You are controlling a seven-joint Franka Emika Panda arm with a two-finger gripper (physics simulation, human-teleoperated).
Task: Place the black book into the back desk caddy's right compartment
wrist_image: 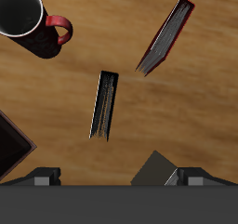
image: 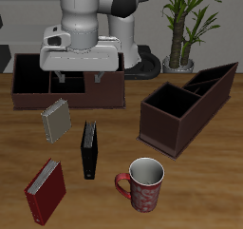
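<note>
The black book (image: 88,149) stands upright on its edge on the table, between the gray book (image: 55,119) and the mug (image: 142,183). In the wrist view the black book (wrist_image: 104,105) shows its pale page edge, well below the camera. The back desk caddy (image: 24,88) is a long low dark-brown box at the table's back. My gripper (image: 76,81) hangs open and empty over the caddy's front wall, farther back than the black book and above it. The gripper hides the caddy's middle cells, so I cannot tell the right compartment apart.
A dark-brown caddy with slanted taller sides (image: 185,104) stands beside the books' area. A red book (image: 45,190) stands upright near the table's front edge, and the mug (wrist_image: 28,19) is red and white. A potted plant (image: 185,28) stands at the back.
</note>
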